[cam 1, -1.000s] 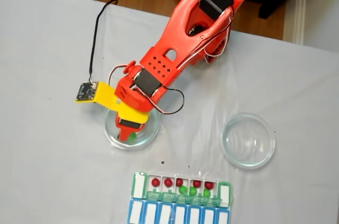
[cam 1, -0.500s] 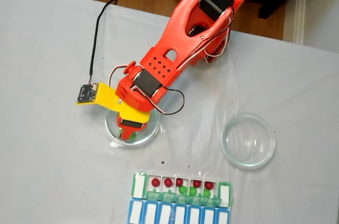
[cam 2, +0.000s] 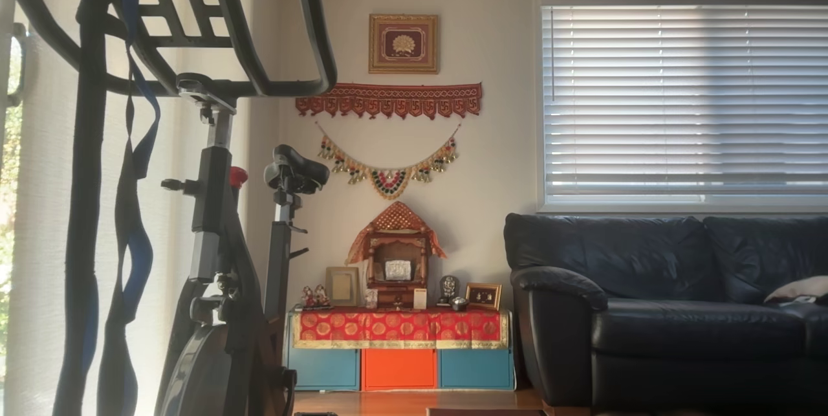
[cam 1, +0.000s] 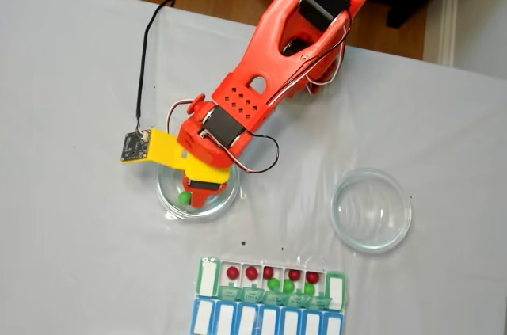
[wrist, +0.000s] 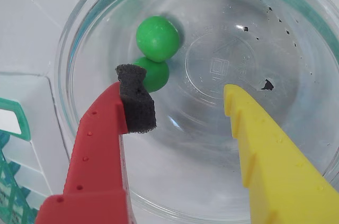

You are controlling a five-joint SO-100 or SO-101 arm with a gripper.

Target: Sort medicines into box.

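Wrist view, claw [wrist: 180, 94] hides green ball [wrist: 154, 73] partly

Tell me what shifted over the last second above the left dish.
The tool swung slightly rightward over the round clear glass dish, uncovering a bright green ball at the dish's left; its jaws stand open, holding nothing. Pill organiser and second glass dish unchanged.

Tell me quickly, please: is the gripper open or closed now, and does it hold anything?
Gripper: open, holding nothing, inside the glass dish near two green balls.
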